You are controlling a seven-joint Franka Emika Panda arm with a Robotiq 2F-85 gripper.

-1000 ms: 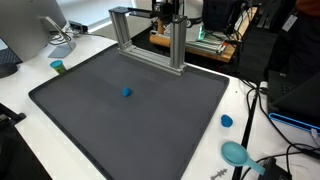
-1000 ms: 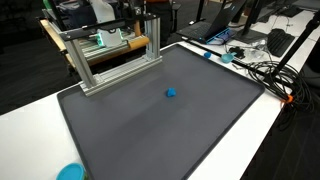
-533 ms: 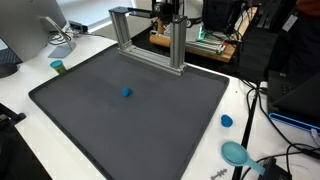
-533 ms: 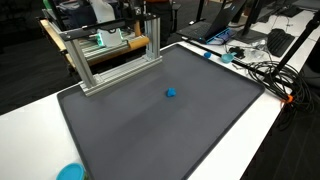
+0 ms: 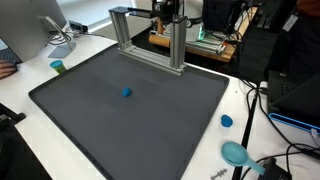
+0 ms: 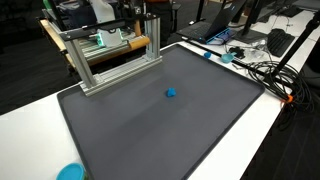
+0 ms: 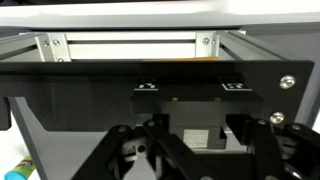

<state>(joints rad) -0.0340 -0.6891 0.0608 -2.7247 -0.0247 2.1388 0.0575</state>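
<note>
Where the wrist view shows the claw (image 7: 190,158), its two black finger linkages stand spread apart with nothing between them. The fingertips show within that view.

The items below are listed from left to right as they appear in an exterior view, with each position given relative to the claw.

1. Green cup (image 5: 58,67): stands upright on the white table, just off the left edge of the grey mat (image 5: 100,130). It is well apart from the claw, on the far side of the frame from it.
2. Blue block (image 5: 126,92): lies on the mat, alone and touching nothing else. It is well apart from the claw, with the frame between the two.
3. Aluminium frame (image 5: 150,38): stands upright along the far edge of the mat and is the item nearest the claw. It is directly ahead of the claw but not in contact with it. In the wrist view its crossbar and two posts span most of the width.
4. Blue cap (image 5: 227,121): lies on the white table, just off the right edge of the mat and well apart from the claw.
5. Teal dish (image 5: 236,152): lies on the table near the blue cap and is the item furthest from the claw.
</note>
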